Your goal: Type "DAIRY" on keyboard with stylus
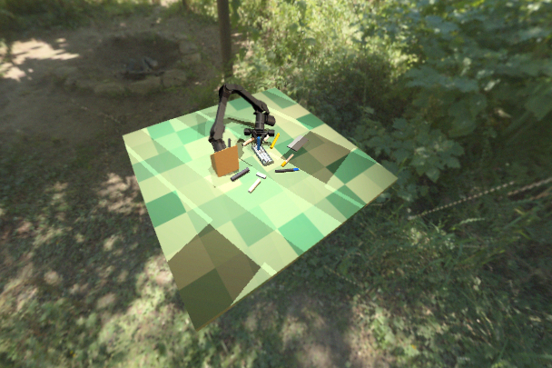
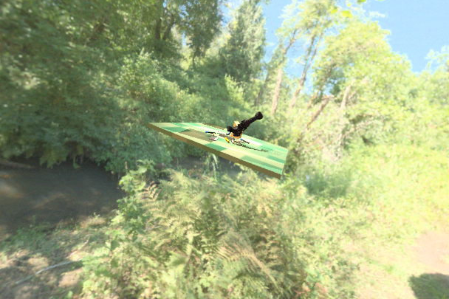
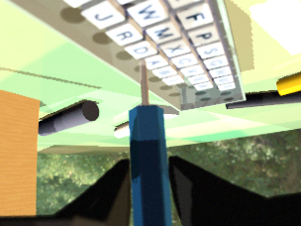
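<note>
My gripper [image 1: 259, 137] [image 3: 149, 166] is shut on the blue stylus [image 1: 259, 143] [image 3: 148, 134], which points away from the fingers in the wrist view. The white-keyed keyboard [image 1: 262, 154] [image 3: 179, 103] lies under the gripper. The stylus's thin pale tip [image 3: 144, 74] shows right at the lower edge of the D key [image 3: 141, 50], beside the A key [image 3: 154, 61]. Whether the tip touches or presses a key cannot be told. The R key and J key show farther up the same row. The exterior view is too far off to show the stylus or the keys clearly.
An orange-brown block [image 1: 225, 162] [image 3: 19, 149] stands beside the keyboard, near a dark cylinder [image 1: 240, 174] [image 3: 69, 118]. A small white block [image 1: 261, 175], a white stick [image 1: 254, 186], a black-and-blue pen [image 1: 286, 170], yellow sticks [image 1: 275, 140] and a grey slab [image 1: 298, 144] lie around it.
</note>
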### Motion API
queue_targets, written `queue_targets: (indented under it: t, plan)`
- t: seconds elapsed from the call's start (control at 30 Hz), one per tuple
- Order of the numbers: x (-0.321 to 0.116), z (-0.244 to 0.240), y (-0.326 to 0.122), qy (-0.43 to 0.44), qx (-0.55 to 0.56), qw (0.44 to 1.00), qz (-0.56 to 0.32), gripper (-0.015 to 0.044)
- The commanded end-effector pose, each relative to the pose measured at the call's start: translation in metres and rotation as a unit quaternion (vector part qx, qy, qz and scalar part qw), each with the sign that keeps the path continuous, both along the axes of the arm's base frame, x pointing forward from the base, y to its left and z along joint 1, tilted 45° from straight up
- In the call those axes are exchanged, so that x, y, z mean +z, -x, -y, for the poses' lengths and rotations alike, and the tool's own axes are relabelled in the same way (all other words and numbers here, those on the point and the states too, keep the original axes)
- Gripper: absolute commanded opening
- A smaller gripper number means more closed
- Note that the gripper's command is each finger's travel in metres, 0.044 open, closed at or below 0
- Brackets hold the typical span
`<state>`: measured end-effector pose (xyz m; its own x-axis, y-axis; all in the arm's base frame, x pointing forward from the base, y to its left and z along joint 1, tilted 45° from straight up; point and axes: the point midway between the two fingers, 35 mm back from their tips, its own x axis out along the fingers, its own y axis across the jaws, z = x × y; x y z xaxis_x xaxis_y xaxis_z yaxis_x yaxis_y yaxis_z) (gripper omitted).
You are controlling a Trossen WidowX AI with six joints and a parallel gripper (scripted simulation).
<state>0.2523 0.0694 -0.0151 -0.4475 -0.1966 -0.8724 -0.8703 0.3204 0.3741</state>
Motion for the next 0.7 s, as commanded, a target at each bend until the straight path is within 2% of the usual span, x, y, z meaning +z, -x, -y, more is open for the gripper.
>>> queue_targets:
  t: [0.0, 0.67]
  plan:
    - [-0.002, -0.0009, 0.0007, 0.0, -0.002, 1.0, -0.002, 0.0081]
    - [-0.0073, -0.0061, 0.0011, 0.0, -0.002, 1.0, -0.002, 0.0081]
